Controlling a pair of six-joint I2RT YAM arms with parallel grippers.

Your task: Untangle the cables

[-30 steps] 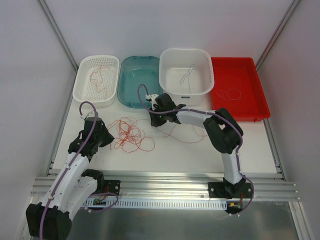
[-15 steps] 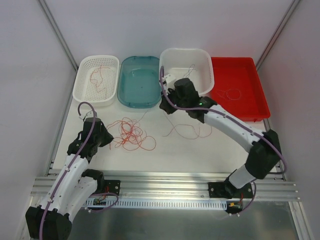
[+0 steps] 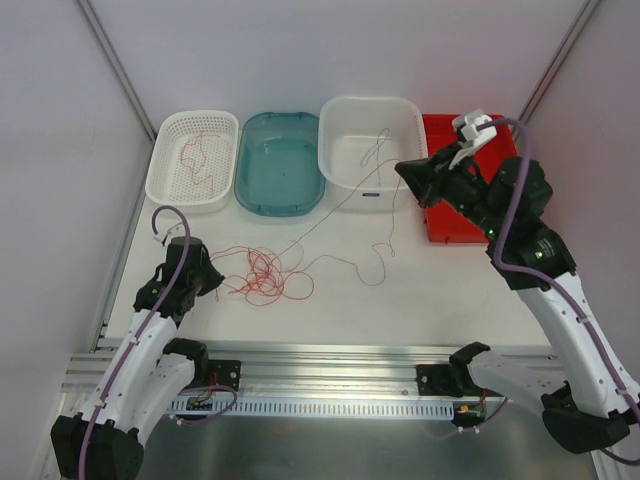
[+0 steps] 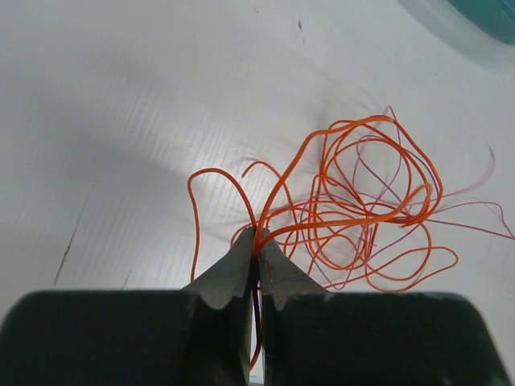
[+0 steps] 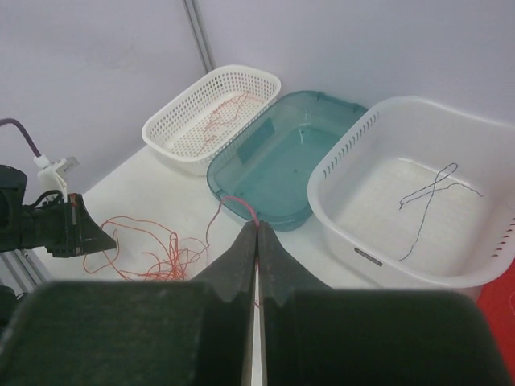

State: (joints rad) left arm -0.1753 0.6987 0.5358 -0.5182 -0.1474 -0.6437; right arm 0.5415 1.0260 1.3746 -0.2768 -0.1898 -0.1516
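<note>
The cables (image 3: 262, 272) are seen as a loose orange-red tangle on the tabletop (image 3: 420, 300), left of centre in the top view, with one thin strand (image 3: 330, 215) drawn out of it diagonally toward the upper right. The left claw (image 4: 257, 241) is pinched fully closed on a couple of orange wires at the tangle's left edge, as shown in the left wrist view. The right claw (image 5: 257, 232) is closed too, with a fine reddish wire nipped at its tips, and is held high over the gap between the white tub (image 3: 372, 100) and the red tray (image 3: 500, 135). Single wires are already lying in the mesh basket (image 3: 195, 116), the tub and the red tray; nothing can be made out in the teal tray (image 3: 243, 160). The wires are judged to be very light, limp and springy, so loops are expected to snag on each other and be dragged along, not slide free. Being so thin, they are likely to slip from a loose pinch and to kink or snap under a hard pull. A hold is best taken near a free end or on an outer loop, at the very fingertips, with the bundle anchored on the far side, and tension is to be applied slowly.
</note>
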